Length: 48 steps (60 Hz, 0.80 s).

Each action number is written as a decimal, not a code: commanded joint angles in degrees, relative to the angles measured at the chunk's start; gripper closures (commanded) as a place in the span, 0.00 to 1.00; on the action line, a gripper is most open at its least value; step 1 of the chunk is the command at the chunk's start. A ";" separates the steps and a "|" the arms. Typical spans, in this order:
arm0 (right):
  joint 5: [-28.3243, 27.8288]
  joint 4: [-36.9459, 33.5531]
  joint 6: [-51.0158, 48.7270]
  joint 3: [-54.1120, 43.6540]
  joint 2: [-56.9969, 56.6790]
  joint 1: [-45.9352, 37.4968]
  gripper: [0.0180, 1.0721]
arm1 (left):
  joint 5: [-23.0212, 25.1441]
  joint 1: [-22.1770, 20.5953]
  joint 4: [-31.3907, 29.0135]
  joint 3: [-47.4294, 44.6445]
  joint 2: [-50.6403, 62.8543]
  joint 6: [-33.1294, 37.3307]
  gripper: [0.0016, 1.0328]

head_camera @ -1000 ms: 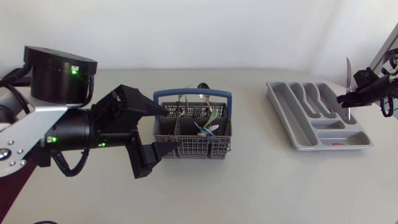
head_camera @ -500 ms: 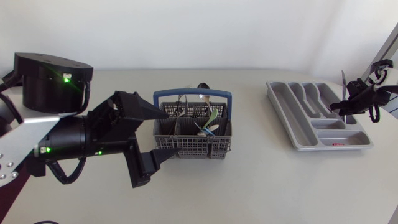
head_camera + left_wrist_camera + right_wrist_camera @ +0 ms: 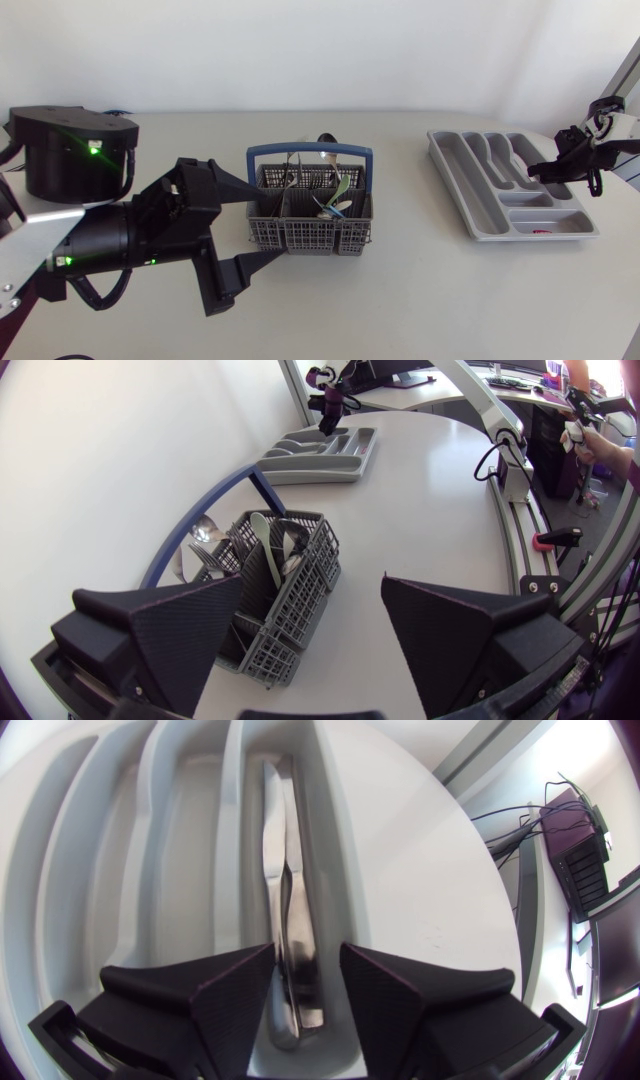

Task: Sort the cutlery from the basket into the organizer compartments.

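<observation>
The right gripper [image 3: 308, 982], fingers slightly apart, hangs over a knife [image 3: 284, 890] lying in an organizer [image 3: 180, 830] slot, its handle end visible between them, while the basket [image 3: 285, 595] sits just ahead of the wide-spread left gripper [image 3: 310, 622].

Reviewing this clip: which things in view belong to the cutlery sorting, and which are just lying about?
Part of the job: basket, cutlery in it, organizer, knife lying in an organizer compartment, left gripper, right gripper.
Not part of it: the table itself, and the cables, desks with computer equipment and person's hand in the background.
</observation>
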 commanded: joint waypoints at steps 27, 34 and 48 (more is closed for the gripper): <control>-16.29 12.36 -6.84 -44.27 -40.79 5.57 0.14 | -0.54 -1.37 10.68 -0.69 11.40 5.37 0.07; -19.46 12.53 -8.60 -52.62 -50.55 8.65 0.14 | -0.54 -1.28 13.05 0.36 15.18 5.98 0.07; -22.09 12.09 -10.01 -68.52 -71.82 21.65 0.14 | -0.81 -1.98 15.25 2.82 19.93 5.98 0.07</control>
